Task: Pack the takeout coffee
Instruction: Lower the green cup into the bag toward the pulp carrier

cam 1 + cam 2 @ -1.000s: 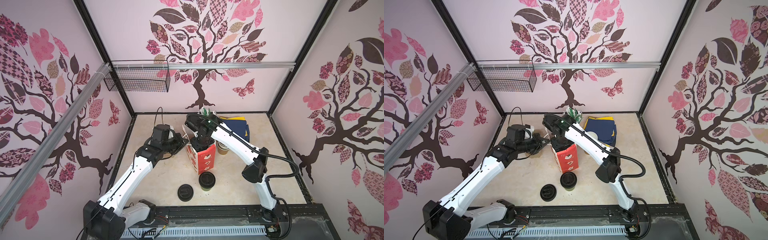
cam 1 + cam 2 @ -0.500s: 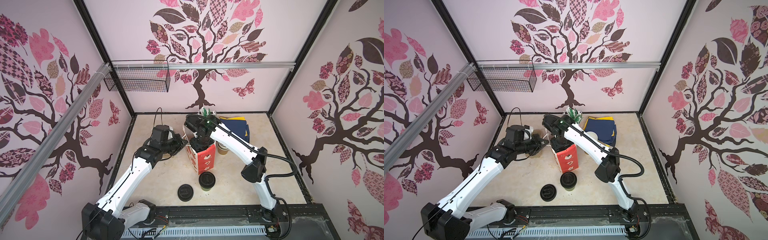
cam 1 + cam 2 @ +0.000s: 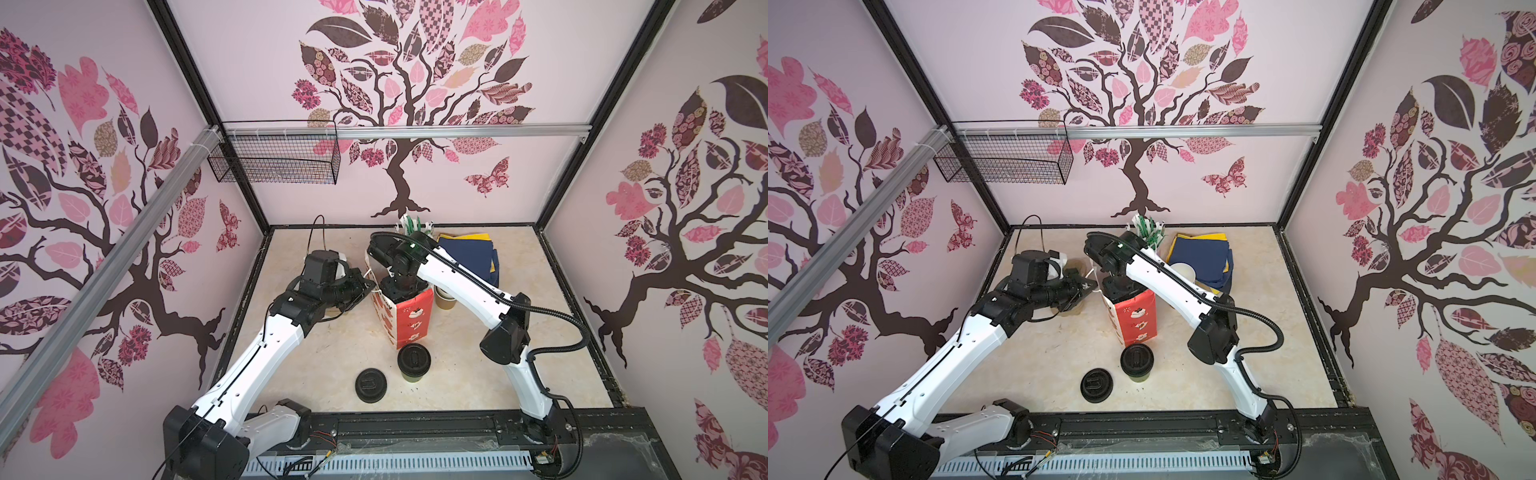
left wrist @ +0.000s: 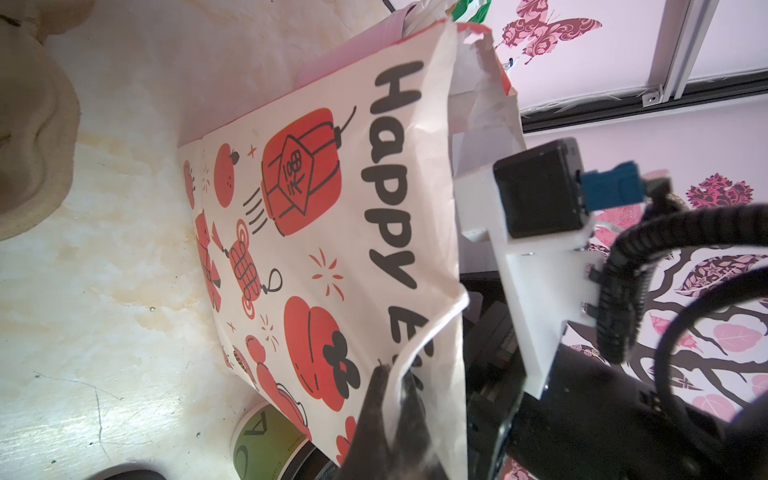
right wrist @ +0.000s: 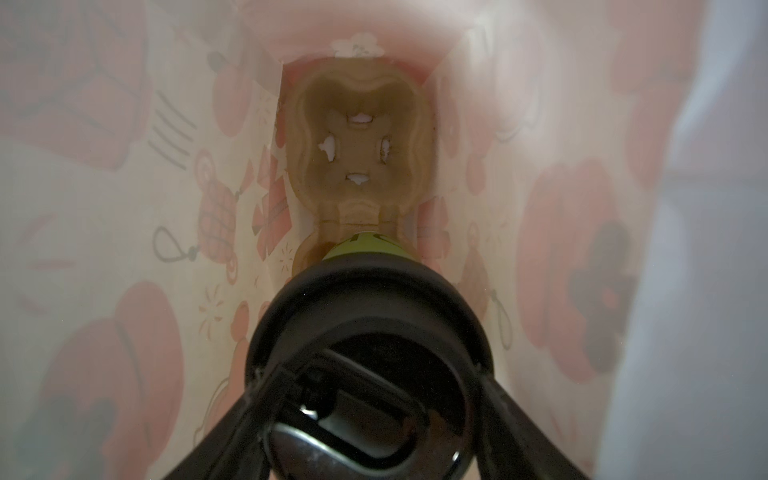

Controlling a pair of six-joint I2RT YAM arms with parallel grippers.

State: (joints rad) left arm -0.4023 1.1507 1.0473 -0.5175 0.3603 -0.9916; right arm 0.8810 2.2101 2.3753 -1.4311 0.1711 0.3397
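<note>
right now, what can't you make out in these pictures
Right gripper: hidden in both top views, inside the red-and-white paper bag.
Brownish-green paper cup with black plastic lid: in the right wrist view the lid hides whether it sits in the beige moulded-pulp carrier.
Second lidded cup: in the left wrist view, cut off by the picture edge and the bag.
</note>
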